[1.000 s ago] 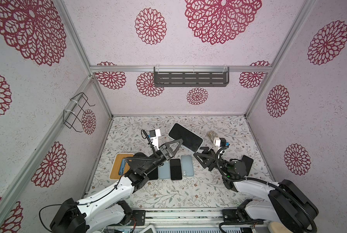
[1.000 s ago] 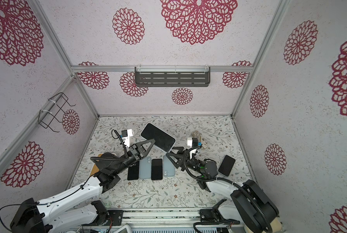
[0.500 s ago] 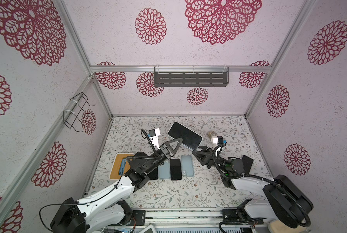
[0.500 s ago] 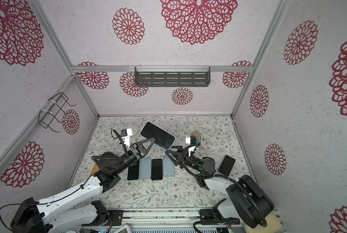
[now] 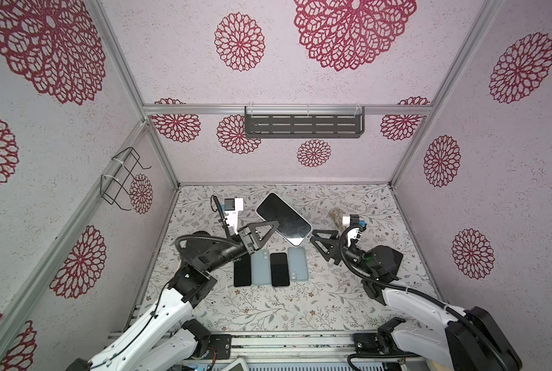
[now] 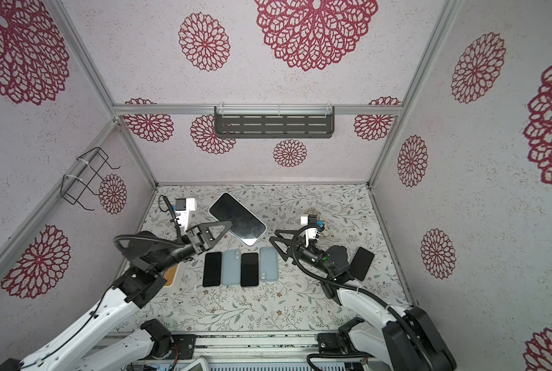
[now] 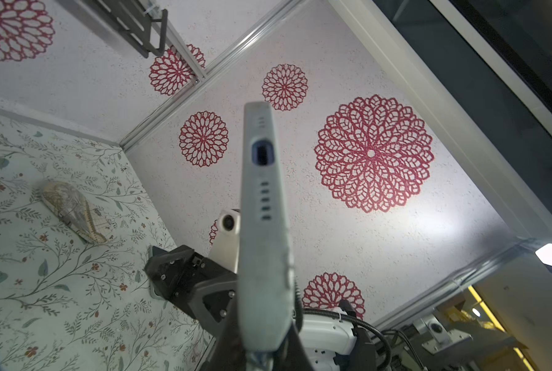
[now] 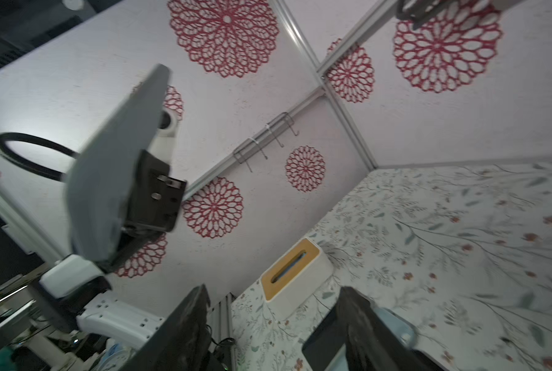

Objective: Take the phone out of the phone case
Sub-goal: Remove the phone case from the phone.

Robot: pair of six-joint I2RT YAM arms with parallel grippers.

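Observation:
The phone (image 5: pixel 283 219) (image 6: pixel 237 218) sits in its pale grey-blue phone case, held tilted in the air above the table, with the black screen facing up. My left gripper (image 5: pixel 269 226) (image 6: pixel 223 228) is shut on one long edge of it. The left wrist view shows the phone case (image 7: pixel 263 225) edge-on with its charging-port cutout, clamped in the left gripper (image 7: pixel 265 350). My right gripper (image 5: pixel 324 239) (image 6: pixel 279 244) stands open just right of the phone's near end, apart from it. In the right wrist view nothing lies between the right gripper (image 8: pixel 273 321) fingers, and the cased phone (image 8: pixel 114 167) hangs beyond them.
Below the held phone a row lies on the floral table: a black phone (image 5: pixel 242 271), a light blue case (image 5: pixel 260 268), another black phone (image 5: pixel 279 269) and another blue case (image 5: pixel 298 264). A black phone (image 6: pixel 361 263) lies by the right arm. A white box with a wooden top (image 8: pixel 295 268) stands left. A patterned object (image 7: pixel 72 212) lies at the back.
The right gripper's jaws have spread wider and it has dropped slightly. The left gripper has carried the cased phone a little to the left.

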